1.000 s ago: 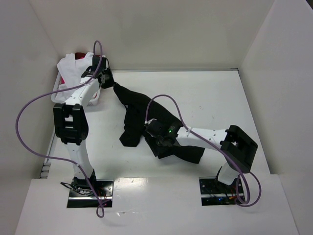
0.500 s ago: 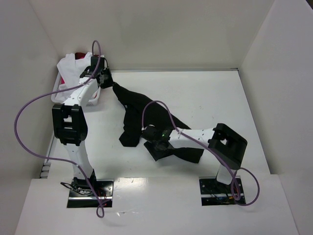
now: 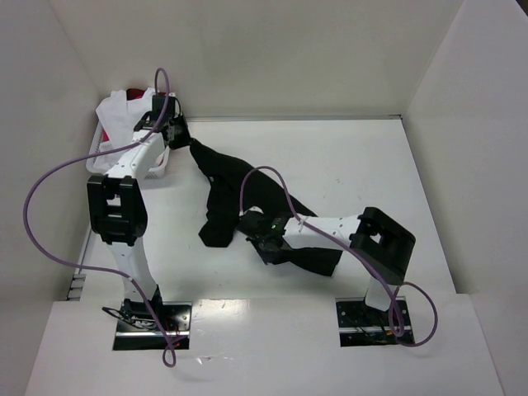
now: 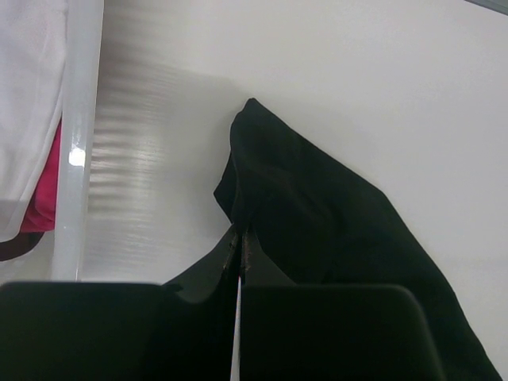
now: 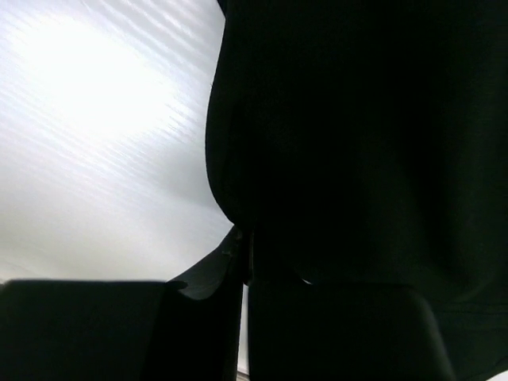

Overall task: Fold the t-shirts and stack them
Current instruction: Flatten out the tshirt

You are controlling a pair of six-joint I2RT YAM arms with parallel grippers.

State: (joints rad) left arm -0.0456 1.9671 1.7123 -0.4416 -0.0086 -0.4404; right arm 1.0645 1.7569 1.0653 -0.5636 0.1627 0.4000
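A black t-shirt lies crumpled in a long band across the table, from the back left to the front middle. My left gripper is shut on its far end, and the left wrist view shows the cloth pinched between the closed fingers. My right gripper is shut on the shirt's near edge. In the right wrist view the black cloth fills most of the picture above the closed gripper. A white t-shirt and a red one lie in the basket.
The white basket stands at the back left corner beside my left gripper; its rim shows in the left wrist view with white cloth and red cloth behind it. White walls enclose the table at the back and on both sides.
The right arm has come down onto the shirt's near edge and its gripper has gone from open to shut on the black cloth. The left arm has kept still.
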